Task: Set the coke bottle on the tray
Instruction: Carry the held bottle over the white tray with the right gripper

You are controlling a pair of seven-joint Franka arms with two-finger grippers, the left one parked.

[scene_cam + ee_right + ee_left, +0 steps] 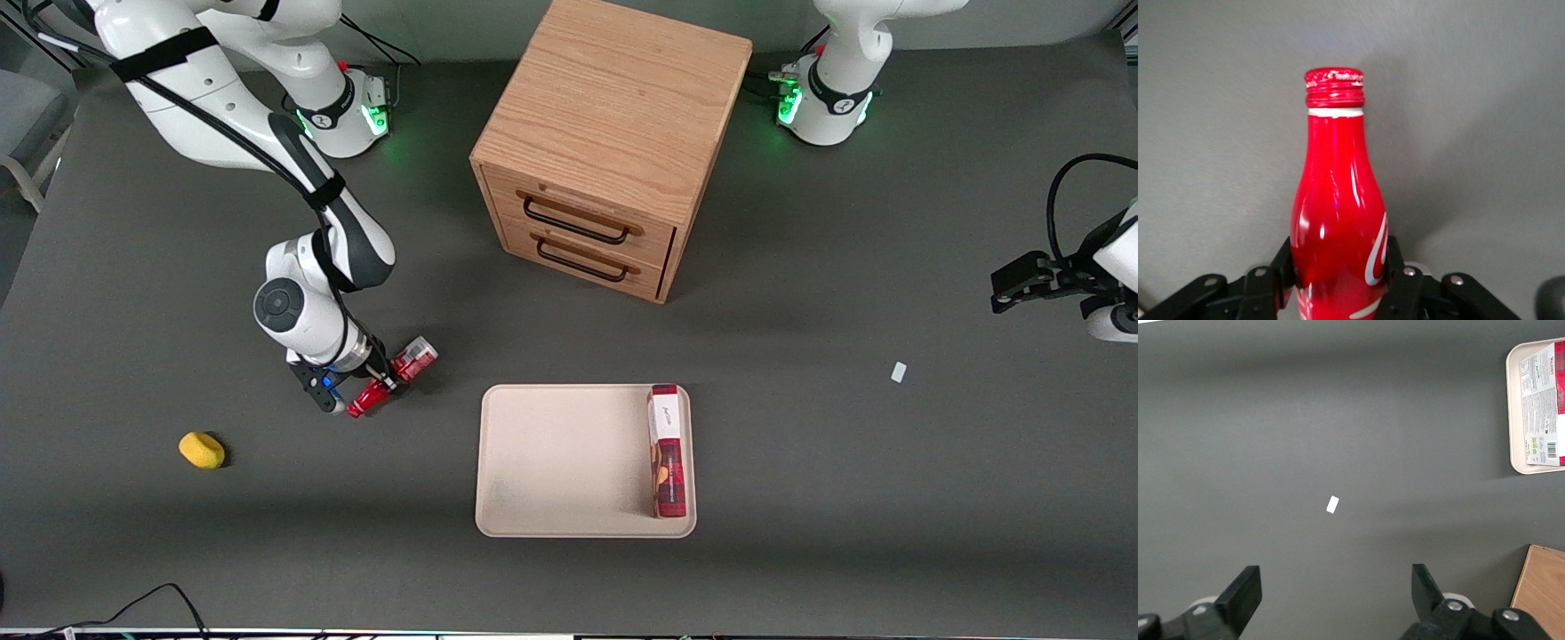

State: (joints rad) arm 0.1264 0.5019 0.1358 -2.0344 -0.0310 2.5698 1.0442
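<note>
Step in hand: the grasp looks made; the gripper (384, 380) has the coke bottle (392, 377) across its body, so the carry to the tray (560, 462) is what I judge comes next.
Jaws: pressed against both sides of the bottle's lower body in the right wrist view, holding it (1338, 220).
Bottle position: toward the working arm's end of the tabletop, apart from the tray and about as far from the front camera as the tray's upper rim; it lies tilted, cap end pointing nearer the front camera.
Tray: near the tabletop's front edge, midway along it; a red-and-white box (668, 451) lies along its side toward the parked arm's end, leaving most of the floor bare.
Next move calls for: a lift, a sideways carry toward the parked arm's end, then a set-down on the bare beige area short of the box.
Nearby: a wooden cabinet (609, 142) stands farther from the front camera than the tray; a yellow object (202, 450) lies near the working arm's end.
Hard to tell: whether the bottle rests on the tabletop or is already raised; its base is out of sight in the right wrist view.
</note>
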